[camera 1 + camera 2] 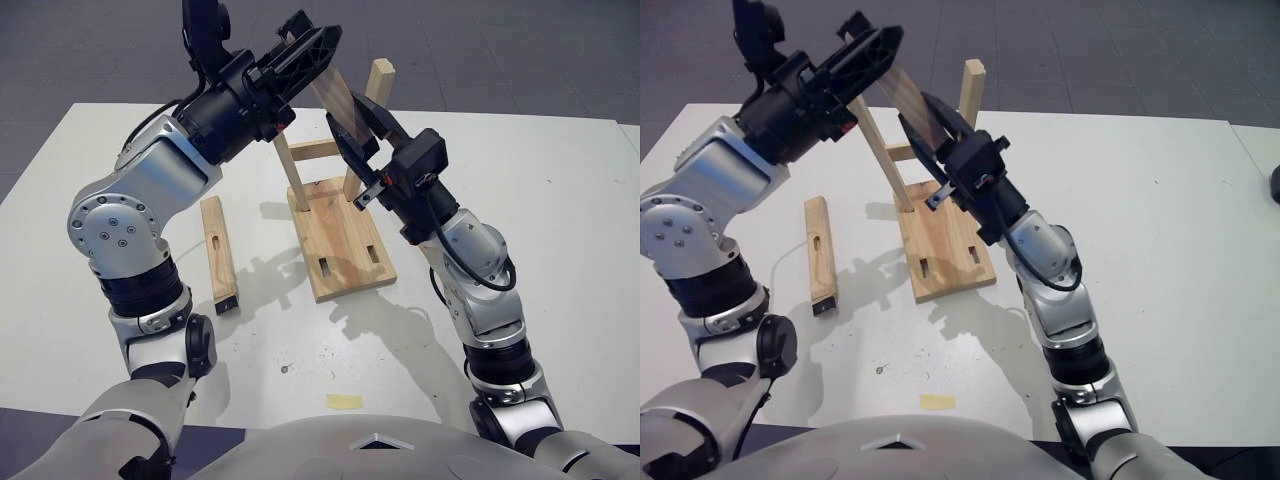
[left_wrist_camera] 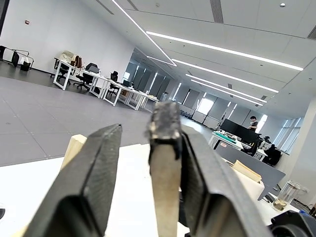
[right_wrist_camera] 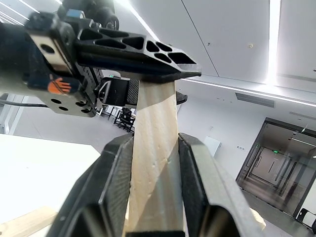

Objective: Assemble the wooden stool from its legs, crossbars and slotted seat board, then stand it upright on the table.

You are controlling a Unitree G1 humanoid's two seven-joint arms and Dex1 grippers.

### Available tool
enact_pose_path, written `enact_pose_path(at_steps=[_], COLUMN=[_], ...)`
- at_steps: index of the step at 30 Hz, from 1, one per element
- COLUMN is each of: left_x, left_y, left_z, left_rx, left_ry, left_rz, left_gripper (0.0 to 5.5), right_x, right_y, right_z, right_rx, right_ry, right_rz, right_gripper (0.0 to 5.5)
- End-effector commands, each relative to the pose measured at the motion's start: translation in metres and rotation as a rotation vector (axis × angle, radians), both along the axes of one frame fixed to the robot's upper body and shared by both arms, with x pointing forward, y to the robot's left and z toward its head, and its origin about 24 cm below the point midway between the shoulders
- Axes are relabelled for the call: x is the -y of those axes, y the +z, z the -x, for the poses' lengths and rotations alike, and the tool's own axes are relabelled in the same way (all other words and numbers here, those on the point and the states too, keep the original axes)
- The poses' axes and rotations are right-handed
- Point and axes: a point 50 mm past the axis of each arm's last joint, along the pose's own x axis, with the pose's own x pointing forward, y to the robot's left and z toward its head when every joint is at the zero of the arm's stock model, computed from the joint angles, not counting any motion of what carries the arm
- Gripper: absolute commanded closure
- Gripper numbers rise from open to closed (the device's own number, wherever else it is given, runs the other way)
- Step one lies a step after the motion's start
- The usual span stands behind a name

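The right gripper (image 1: pixel 348 113) pinches the slanted leg (image 1: pixel 336 98); the left gripper (image 1: pixel 322 45), spread, straddles its eleven-o'clock end; seat board slots (image 1: pixel 325 266) wait at six.

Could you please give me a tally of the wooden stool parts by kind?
Seat board: 1
Standing legs: 2
Crossbar between them: 1
Loose pieces lying flat: 2
Held piece, in right tool: 1
Total: 7 wooden parts

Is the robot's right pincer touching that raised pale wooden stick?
Touching. The right wrist view shows the pale wooden stick squeezed between both fingers of the right pincer, no gap.
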Motion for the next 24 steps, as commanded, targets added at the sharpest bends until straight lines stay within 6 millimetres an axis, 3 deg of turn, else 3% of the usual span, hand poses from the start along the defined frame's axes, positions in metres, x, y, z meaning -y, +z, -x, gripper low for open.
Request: enact_pose_path(at_steps=[1,5,9,11,14,17,24], left_x=[-0.004,-0.006,-0.012,-0.018,-0.038,-0.072,-0.141], left_y=[0.008,0.015,0.030,0.040,0.058,0.067,0.018], left_z=[0.001,0.001,0.001,0.000,-0.002,-0.003,0.001], left_rx=[0.062,0.112,0.179,0.213,0.266,0.255,0.010], left_ry=[0.006,0.004,0.033,0.067,0.166,0.336,0.860], left_rz=[-0.028,-0.025,-0.010,0.006,0.012,0.009,-0.211], left_gripper=[4.37,5.07,5.08,5.08,5.08,5.08,5.08], right_x=[-0.001,-0.001,-0.002,-0.003,-0.001,0.009,0.061], right_y=[0.001,0.001,-0.001,-0.002,-0.005,-0.008,-0.019], right_z=[0.001,0.000,0.000,-0.001,-0.002,-0.004,0.001], right_rx=[0.003,-0.004,-0.014,-0.023,-0.028,-0.027,-0.070], right_ry=[0.006,0.004,0.011,0.010,-0.016,-0.073,-0.321], right_rz=[-0.001,-0.004,0.001,0.008,0.016,0.028,0.038], right_gripper=[4.21,4.21,4.21,3.76,3.23,2.71,1.71])
